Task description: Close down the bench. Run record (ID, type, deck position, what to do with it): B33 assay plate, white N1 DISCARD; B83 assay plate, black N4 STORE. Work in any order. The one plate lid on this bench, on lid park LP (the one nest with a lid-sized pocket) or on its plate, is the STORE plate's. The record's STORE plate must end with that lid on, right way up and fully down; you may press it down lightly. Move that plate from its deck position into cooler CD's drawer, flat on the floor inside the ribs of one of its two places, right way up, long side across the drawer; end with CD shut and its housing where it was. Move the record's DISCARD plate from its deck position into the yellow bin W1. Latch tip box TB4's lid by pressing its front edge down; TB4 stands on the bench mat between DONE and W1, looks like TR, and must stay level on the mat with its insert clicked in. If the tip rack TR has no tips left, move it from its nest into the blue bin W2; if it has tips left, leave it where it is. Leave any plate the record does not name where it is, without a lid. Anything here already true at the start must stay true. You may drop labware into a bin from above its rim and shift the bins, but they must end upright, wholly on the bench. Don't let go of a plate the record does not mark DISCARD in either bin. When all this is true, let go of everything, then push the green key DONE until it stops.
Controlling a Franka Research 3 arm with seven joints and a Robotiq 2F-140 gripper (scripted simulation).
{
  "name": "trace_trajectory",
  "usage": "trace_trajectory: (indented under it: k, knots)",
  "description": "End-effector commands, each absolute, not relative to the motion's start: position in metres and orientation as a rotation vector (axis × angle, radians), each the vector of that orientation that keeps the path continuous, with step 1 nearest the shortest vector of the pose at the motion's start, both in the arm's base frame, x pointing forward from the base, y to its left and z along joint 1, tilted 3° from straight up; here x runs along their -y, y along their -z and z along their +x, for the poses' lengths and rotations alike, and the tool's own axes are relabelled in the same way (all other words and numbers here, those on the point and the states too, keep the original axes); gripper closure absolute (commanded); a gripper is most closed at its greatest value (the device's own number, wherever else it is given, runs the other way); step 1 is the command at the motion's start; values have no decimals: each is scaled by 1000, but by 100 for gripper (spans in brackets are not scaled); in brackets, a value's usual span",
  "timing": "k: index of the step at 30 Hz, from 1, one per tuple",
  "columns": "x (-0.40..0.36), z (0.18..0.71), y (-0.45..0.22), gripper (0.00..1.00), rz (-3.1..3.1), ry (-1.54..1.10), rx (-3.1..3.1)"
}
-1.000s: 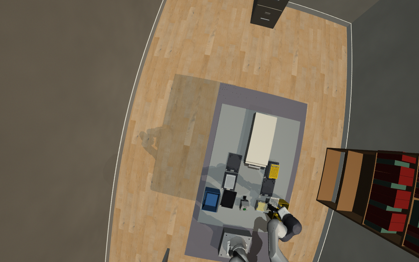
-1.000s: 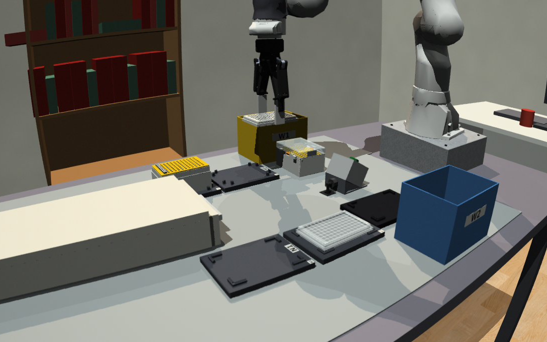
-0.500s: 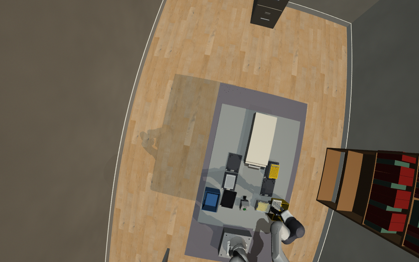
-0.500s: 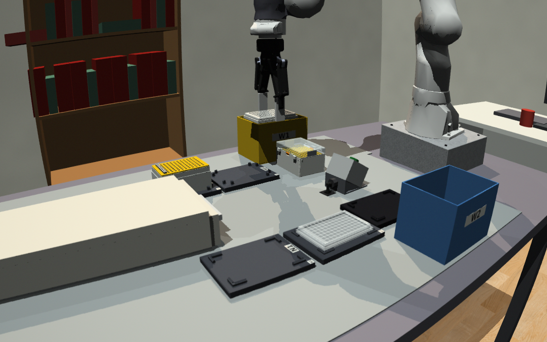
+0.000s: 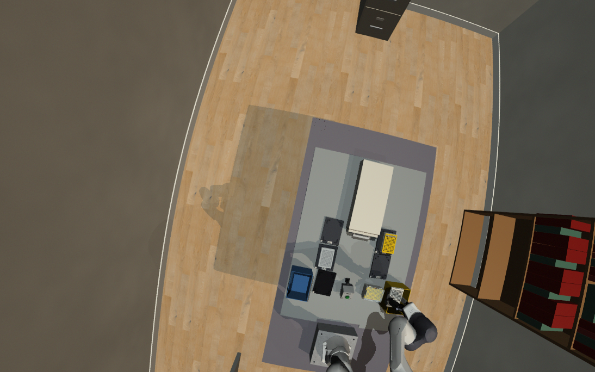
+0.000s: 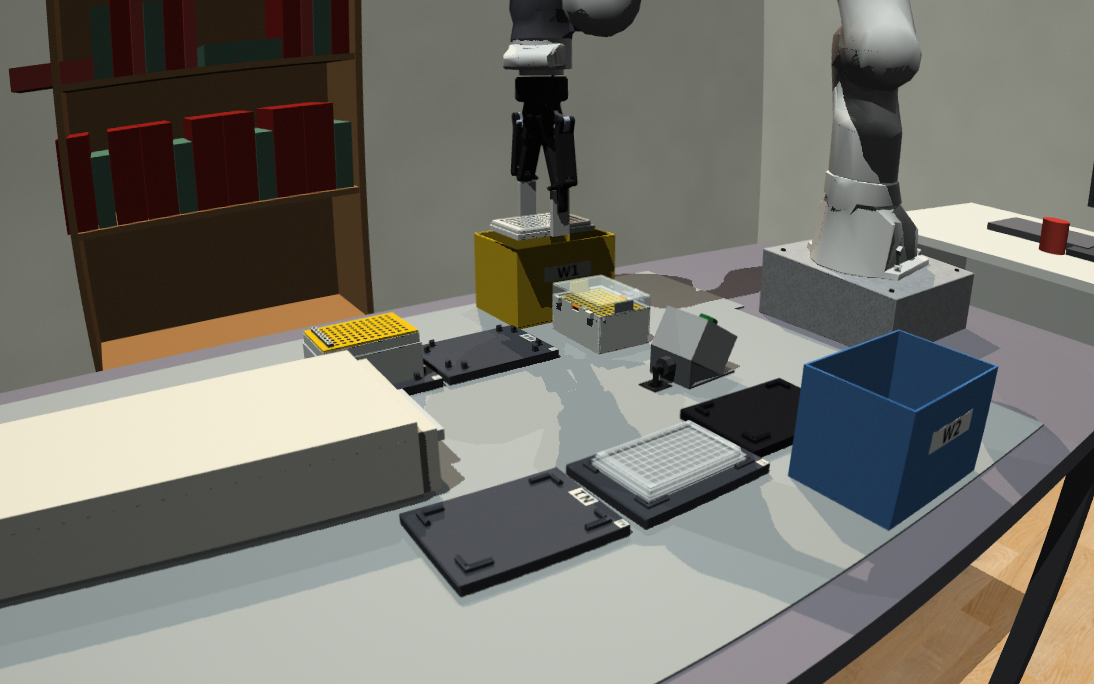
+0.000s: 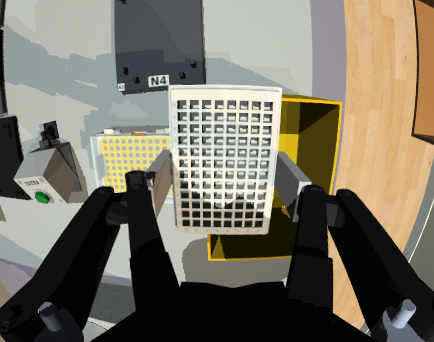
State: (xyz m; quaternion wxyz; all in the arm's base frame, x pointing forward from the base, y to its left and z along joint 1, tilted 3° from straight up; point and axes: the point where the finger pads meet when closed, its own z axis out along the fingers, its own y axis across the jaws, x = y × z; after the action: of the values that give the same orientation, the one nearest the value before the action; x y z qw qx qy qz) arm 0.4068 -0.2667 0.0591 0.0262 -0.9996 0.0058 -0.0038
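My gripper is shut on the white assay plate, gripping its long sides. It holds the plate level just above the rim of the yellow bin W1. In the wrist view the plate covers the bin's left part and reaches past its far edge toward the empty nest N4. Gripper and plate also show in the side view. Tip box TB4 stands beside W1, with a clear lid over yellow tips. The green DONE key sits on its grey housing.
Tip rack TR with yellow tips stands by the closed cream cooler. Nest N1 is empty. A clear plate lies on the nest beside it, then a black nest and blue bin W2.
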Motion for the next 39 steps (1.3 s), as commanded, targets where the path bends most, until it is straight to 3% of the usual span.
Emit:
trace_trajectory:
  k: [1, 39]
  knots:
    - [272, 404, -59, 100, -3090, 20, 29]
    - [315, 375, -57, 100, -3090, 20, 29]
